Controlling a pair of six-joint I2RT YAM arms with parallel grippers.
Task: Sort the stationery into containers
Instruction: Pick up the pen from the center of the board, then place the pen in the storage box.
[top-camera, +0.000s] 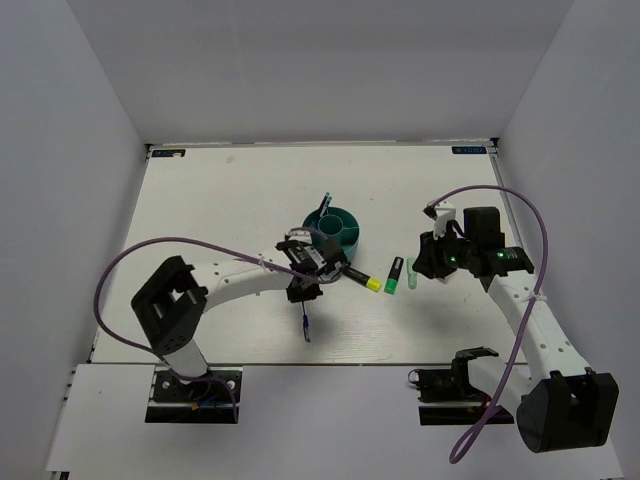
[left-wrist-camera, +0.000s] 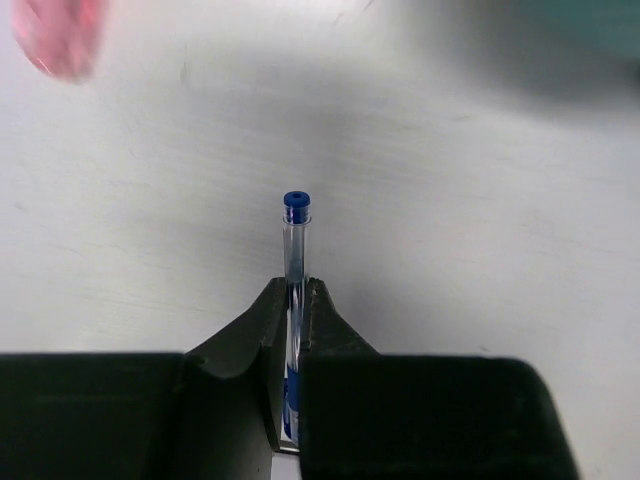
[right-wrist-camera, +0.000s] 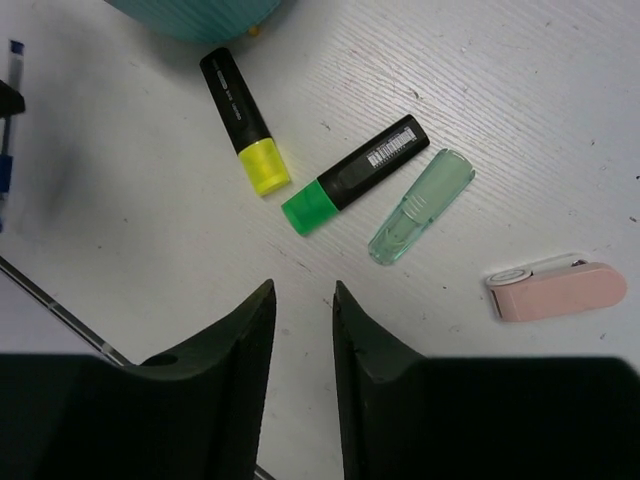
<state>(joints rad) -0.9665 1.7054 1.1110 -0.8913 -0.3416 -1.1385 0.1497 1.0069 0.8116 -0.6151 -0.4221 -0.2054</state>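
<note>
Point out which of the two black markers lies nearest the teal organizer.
The black marker with the yellow cap: its black end lies just short of the teal organizer, while the green-capped marker lies farther out.

The pen (left-wrist-camera: 296, 230) lies between the fingers of the left claw (left-wrist-camera: 296, 290) and projects forward of them. Ahead of the right claw (right-wrist-camera: 303, 288), four items lie on the table (right-wrist-camera: 500, 80) in a row, left to right: first marker (right-wrist-camera: 243, 118), second marker (right-wrist-camera: 362, 172), tube (right-wrist-camera: 420, 205), stapler (right-wrist-camera: 558, 290). The organizer (right-wrist-camera: 200, 20) stands beyond the first marker, ahead-left of this claw.
</note>
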